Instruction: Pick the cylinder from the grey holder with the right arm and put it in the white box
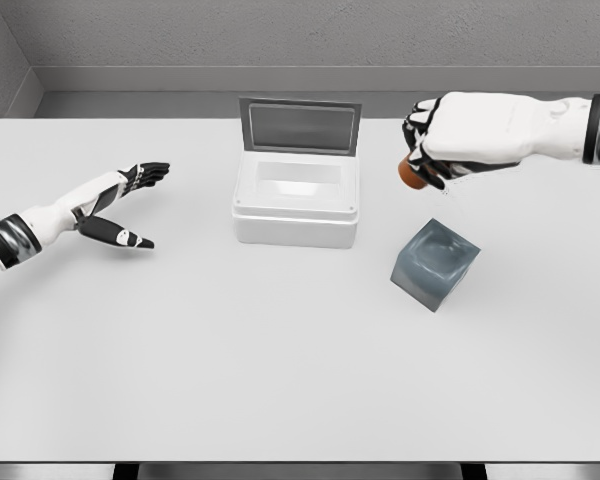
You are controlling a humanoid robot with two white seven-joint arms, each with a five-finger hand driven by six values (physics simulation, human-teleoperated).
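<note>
The right hand, upper right of frame, grips the cylinder above the table; transport is underway. Next: carry it left over the box. The left hand rests, fingers spread.

Bright, even, diffuse overhead light, faint soft shadows on the table, slightly soft render.

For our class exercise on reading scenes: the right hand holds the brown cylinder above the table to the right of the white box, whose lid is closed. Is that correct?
Not quite: the lid is open, standing upright behind the white box, as the head view shows. The rest holds: the right hand grips the brown cylinder above the table, to the box's right.
</note>
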